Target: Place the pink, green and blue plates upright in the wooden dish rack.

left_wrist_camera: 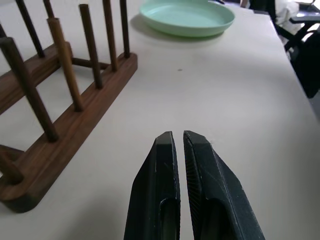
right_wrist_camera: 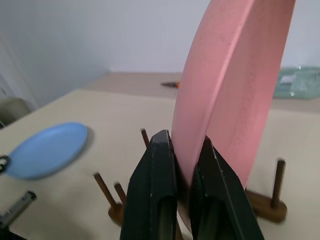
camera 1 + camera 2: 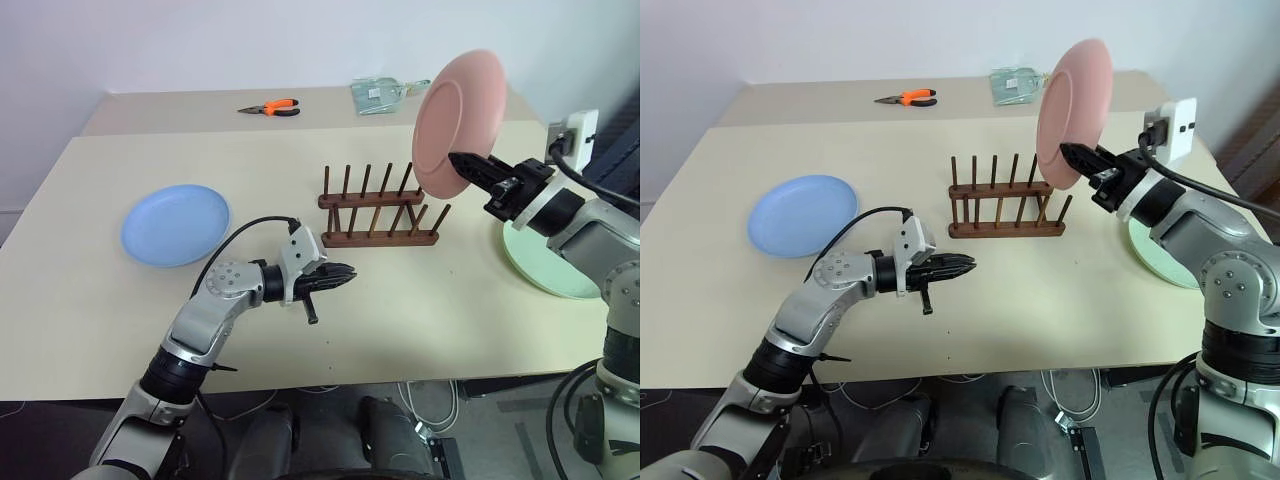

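On the beige surface (image 3: 420,310) we see the wooden dish rack (image 3: 379,212) empty, the blue plate (image 3: 176,225) lying flat to its left and the green plate (image 3: 548,268) flat to its right. Our right tool (image 3: 462,160) pinches the pink plate (image 3: 455,122) upright above the rack's right end. Our left tool (image 3: 342,274) hovers pressed together, holding nothing.

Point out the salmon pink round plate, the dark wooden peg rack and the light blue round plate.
salmon pink round plate (image 3: 448,118): left eye view, its face.
dark wooden peg rack (image 3: 380,238): left eye view, near base bar.
light blue round plate (image 3: 175,224): left eye view, its centre.
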Controlling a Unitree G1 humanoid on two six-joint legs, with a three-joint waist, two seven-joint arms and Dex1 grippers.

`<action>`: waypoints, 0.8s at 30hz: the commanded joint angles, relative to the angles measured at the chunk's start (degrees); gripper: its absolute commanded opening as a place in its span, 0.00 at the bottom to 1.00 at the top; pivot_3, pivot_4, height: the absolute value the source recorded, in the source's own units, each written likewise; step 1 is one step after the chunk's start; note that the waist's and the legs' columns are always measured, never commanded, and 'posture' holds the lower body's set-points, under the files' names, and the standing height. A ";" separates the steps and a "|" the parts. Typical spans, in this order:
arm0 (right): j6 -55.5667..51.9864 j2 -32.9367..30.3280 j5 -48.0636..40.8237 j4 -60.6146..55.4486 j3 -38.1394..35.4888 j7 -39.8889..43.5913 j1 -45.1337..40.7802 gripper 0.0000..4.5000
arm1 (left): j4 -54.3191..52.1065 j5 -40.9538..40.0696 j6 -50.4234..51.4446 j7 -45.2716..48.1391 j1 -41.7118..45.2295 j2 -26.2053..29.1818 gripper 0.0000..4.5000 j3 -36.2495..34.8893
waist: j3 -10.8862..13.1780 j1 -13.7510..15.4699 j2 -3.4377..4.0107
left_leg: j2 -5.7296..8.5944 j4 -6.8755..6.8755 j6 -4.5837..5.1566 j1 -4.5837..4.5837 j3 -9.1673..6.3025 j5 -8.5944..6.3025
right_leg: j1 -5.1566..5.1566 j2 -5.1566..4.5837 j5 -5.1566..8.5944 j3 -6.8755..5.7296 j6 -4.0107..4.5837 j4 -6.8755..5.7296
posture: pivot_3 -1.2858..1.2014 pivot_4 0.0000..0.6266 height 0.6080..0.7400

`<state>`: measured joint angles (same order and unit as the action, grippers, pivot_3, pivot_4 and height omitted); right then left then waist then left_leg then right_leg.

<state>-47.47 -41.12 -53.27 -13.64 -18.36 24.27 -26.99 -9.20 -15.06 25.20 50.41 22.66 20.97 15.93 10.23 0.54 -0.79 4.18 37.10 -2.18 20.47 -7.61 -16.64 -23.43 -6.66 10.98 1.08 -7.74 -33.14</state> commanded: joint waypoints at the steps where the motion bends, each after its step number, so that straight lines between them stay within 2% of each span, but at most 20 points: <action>1: 0.27 -0.91 1.73 0.56 0.12 1.77 -0.23 0.00 | -2.18 -0.60 -0.01 -0.65 -0.39 0.35 0.07 -1.05 | 0.00 0.05 0.00 | 0.00 0.01 0.00 0.01 0.00 0.00 | 0.00 0.00 0.01 0.00 0.01 0.00 | 0.52 0.24 1.00; 3: 0.67 -0.83 3.19 1.66 0.73 2.65 -0.38 0.00 | -2.40 -0.68 -0.03 -0.84 -0.62 0.47 0.07 -0.89 | 0.00 0.05 0.00 | 0.00 0.01 0.00 0.01 0.00 0.00 | 0.00 0.00 0.01 0.00 0.00 0.00 | 0.52 0.24 1.00; 6: 3.50 -1.18 7.89 2.73 1.94 2.98 -1.21 0.25 | -2.56 -0.77 -0.04 -1.15 -0.75 0.48 0.07 -0.94 | 0.00 0.06 0.00 | 0.01 0.01 0.00 0.02 0.00 0.00 | 0.00 0.00 -0.01 0.00 -0.01 0.00 | 0.52 0.24 1.00; 9: 9.94 -1.46 13.80 3.00 1.24 2.96 -1.47 0.58 | -2.42 -0.69 -0.12 -1.42 -0.70 0.30 0.07 -0.76 | 0.00 0.07 0.00 | 0.02 0.01 0.00 0.02 0.01 0.00 | 0.00 -0.01 -0.01 0.00 -0.01 0.00 | 0.52 0.24 1.00; 12: 13.39 -2.19 16.13 4.86 -3.01 2.32 -1.01 0.58 | -2.66 -0.48 -0.22 -1.59 -0.93 0.16 0.07 -0.22 | 0.00 0.17 0.00 | 0.02 0.01 0.00 0.02 0.00 0.00 | 0.00 -0.01 0.02 0.00 -0.09 0.02 | 0.52 0.24 1.00; 15: 12.84 -4.22 16.07 7.91 -10.39 0.93 1.20 0.58 | -2.66 -0.36 -0.30 -1.86 -1.01 -0.03 0.07 0.23 | 0.00 0.38 -0.01 | 0.04 0.02 0.00 0.04 -0.01 0.00 | 0.02 -0.03 0.08 0.01 -0.17 0.03 | 0.52 0.24 1.00; 18: 11.36 -7.33 18.23 8.26 -12.90 2.67 7.75 0.58 | -2.27 -0.24 -0.51 -1.70 -0.98 -0.02 0.07 0.67 | -0.01 0.35 -0.03 | 0.05 0.00 0.01 0.05 -0.04 -0.01 | 0.04 -0.03 0.01 0.00 -0.04 0.05 | 0.52 0.24 1.00; 21: 13.36 -10.77 24.67 4.70 -8.70 6.80 19.50 0.76 | -1.20 0.08 -1.19 -0.54 -0.49 0.10 0.07 1.70 | -0.02 0.18 -0.02 | 0.03 -0.04 0.03 -0.01 0.00 -0.02 | 0.06 -0.02 0.08 0.00 0.04 0.03 | 0.52 0.24 1.00; 23: 15.89 -11.47 28.23 3.30 -6.05 7.45 23.05 0.96 | -0.59 0.35 -1.46 -0.18 -0.05 0.00 0.07 2.11 | -0.03 -0.33 0.06 | 0.01 -0.03 0.03 -0.04 0.05 -0.02 | 0.07 -0.01 0.23 0.01 -0.12 0.02 | 0.52 0.24 1.00; 24: 16.71 -11.31 29.46 2.39 -4.76 7.82 24.56 0.98 | 0.00 0.77 -1.85 -0.02 0.46 -0.18 0.07 2.40 | -0.06 -0.51 0.15 | 0.00 -0.01 0.03 -0.07 0.18 -0.02 | 0.06 -0.02 0.23 0.11 -0.12 0.01 | 0.52 0.24 1.00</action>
<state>-33.62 -51.09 -25.90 -7.26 -23.29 31.34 -1.82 -8.72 -14.50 25.16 49.96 21.96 21.16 17.94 10.18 0.02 -0.64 4.18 37.10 -2.15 20.40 -7.34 -16.65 -23.37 -6.69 11.21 1.26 -7.86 -33.13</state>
